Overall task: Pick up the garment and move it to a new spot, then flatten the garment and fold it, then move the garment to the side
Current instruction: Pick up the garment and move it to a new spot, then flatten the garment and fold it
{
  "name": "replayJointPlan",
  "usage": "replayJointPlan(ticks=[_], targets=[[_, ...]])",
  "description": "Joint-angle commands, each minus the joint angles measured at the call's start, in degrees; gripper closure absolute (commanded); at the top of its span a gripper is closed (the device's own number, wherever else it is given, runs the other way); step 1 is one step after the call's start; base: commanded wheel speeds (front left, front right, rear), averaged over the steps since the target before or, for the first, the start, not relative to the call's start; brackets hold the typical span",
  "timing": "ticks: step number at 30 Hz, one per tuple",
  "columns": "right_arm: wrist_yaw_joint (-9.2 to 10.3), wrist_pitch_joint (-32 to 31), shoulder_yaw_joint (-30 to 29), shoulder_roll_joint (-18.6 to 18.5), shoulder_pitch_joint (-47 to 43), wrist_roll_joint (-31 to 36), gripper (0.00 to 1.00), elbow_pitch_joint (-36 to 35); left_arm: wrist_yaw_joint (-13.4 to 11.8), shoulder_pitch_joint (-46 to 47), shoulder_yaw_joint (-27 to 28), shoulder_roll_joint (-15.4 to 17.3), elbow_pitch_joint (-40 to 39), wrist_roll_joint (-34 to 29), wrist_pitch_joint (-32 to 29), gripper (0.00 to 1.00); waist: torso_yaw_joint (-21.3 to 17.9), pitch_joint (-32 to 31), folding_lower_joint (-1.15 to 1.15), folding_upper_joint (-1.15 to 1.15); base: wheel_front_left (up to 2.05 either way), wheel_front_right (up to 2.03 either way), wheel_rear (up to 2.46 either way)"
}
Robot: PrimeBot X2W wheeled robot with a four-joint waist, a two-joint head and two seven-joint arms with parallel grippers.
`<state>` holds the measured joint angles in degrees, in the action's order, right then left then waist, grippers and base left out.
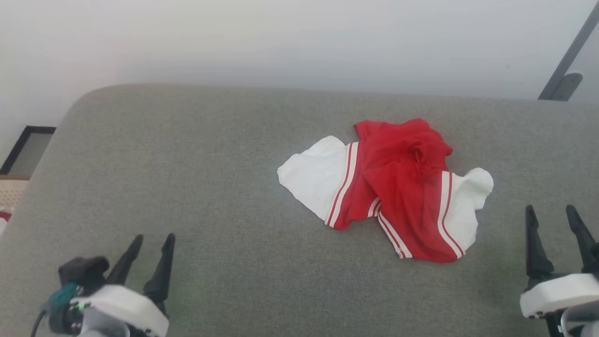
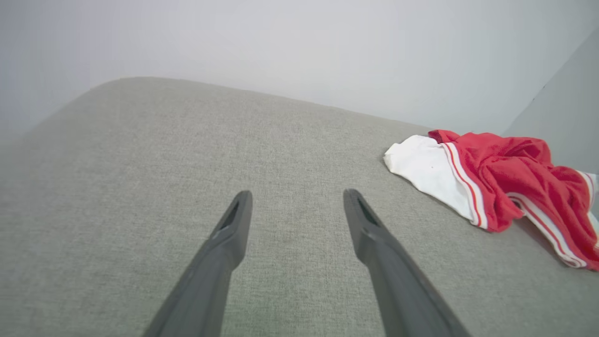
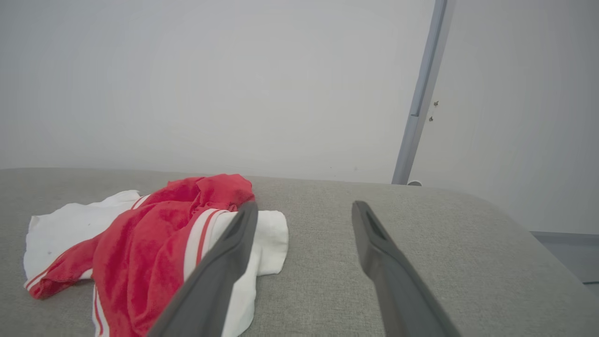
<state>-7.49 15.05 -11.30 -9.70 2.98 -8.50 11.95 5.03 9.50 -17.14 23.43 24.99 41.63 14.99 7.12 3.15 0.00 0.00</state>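
Two long, dark, tapering fingers make up the left gripper (image 1: 154, 236). They are smooth and matte and stand spread with bare fabric between their tips, pinching nothing. Off to their left, past the rounded corner of the cushion (image 1: 210, 159), a dark rectangular frame (image 1: 25, 147) leans low against the pale wall (image 1: 281, 37). The cushion is a broad grey pad of coarse woven cloth with soft, curved edges, and it runs under and ahead of both pairs of fingers.

The garment (image 1: 398, 182) lies on it, well ahead and to the right of the left fingers, and ahead and just left of the right ones. It is a crumpled heap of soft red knit, bunched into folds in the middle. A flat white sleeve sticks out at each side, edged with red-and-white stripes. In the right wrist view the left finger overlaps the nearer white sleeve; it does not touch the cloth.

The right gripper (image 1: 550, 208) is likewise spread and holds nothing. Beyond it to the right, a slanting grey metal post (image 1: 568, 56) rises along the wall.
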Motion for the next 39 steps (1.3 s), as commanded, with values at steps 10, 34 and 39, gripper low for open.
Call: replayJointPlan(ticks=[10,34,39], targets=[[0.0,0.1,0.9,-1.7,0.9,-0.5,0.0,-0.6,1.6,-10.0,17.3,-7.5,-16.9,-19.7,0.3,0.0,-1.4,-0.8,0.0,0.0,0.0,0.0,0.0],[0.0,-9.4,5.6,-5.8,6.6,-1.0,0.0,1.3,2.5,-10.1,17.7,-11.7,-17.1,-22.6,0.3,0.0,-1.9,3.6,0.0,0.0,0.0,0.0,0.0],[0.02,-26.4,13.3,-13.9,13.2,-4.3,0.0,2.9,2.5,-7.7,15.7,-12.5,-16.5,-22.1,0.3,0.0,-0.8,7.5,0.0,0.0,0.0,0.0,0.0]])
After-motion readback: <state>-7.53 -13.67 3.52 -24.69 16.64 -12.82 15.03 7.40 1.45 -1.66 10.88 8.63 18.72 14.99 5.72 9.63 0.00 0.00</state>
